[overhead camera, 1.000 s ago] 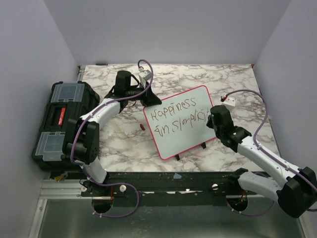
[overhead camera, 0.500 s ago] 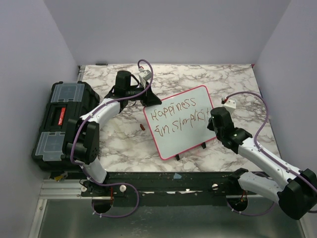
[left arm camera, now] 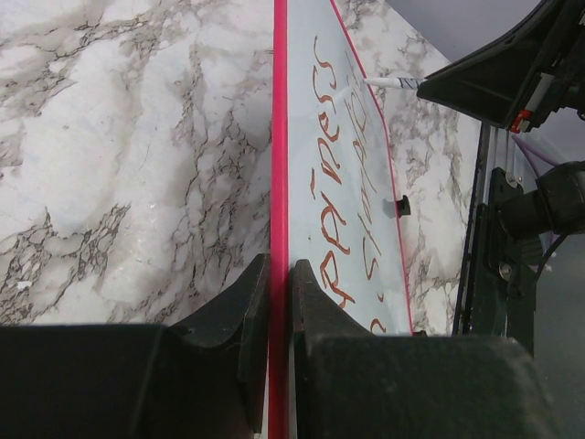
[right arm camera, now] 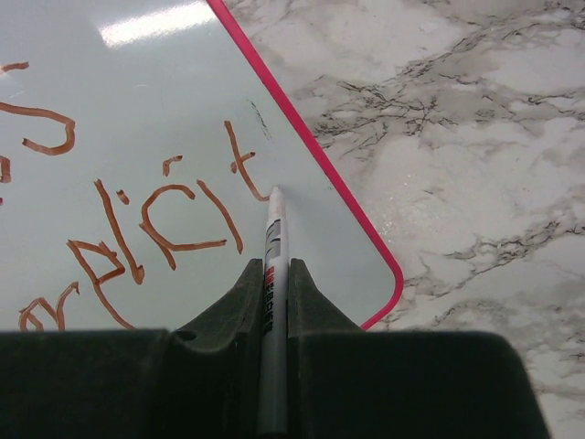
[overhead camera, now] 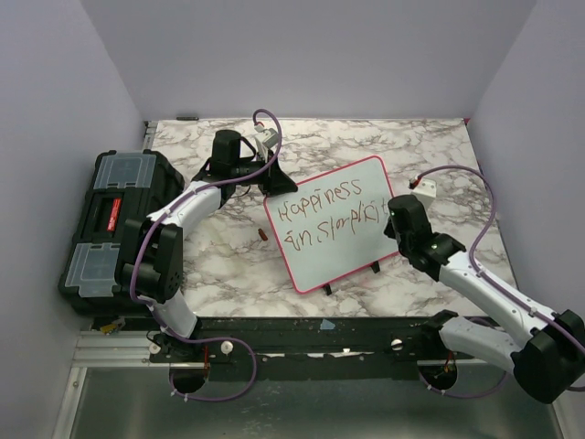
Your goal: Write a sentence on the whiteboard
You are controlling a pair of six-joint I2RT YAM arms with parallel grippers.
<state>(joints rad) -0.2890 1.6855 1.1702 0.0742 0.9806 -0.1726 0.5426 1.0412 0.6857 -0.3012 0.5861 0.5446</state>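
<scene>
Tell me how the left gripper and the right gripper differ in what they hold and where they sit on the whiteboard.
The left gripper pinches the pink frame of the whiteboard; the right gripper pinches a marker. The left gripper sits at the board's far-left corner; the right gripper is by its right edge, marker tip by the last letter of the sentence. Both are shut on something.

The pink-framed whiteboard (overhead camera: 340,263), turned askew, bears the sentence (overhead camera: 329,217) "Happiness in Simplicit" in red-brown.
</scene>
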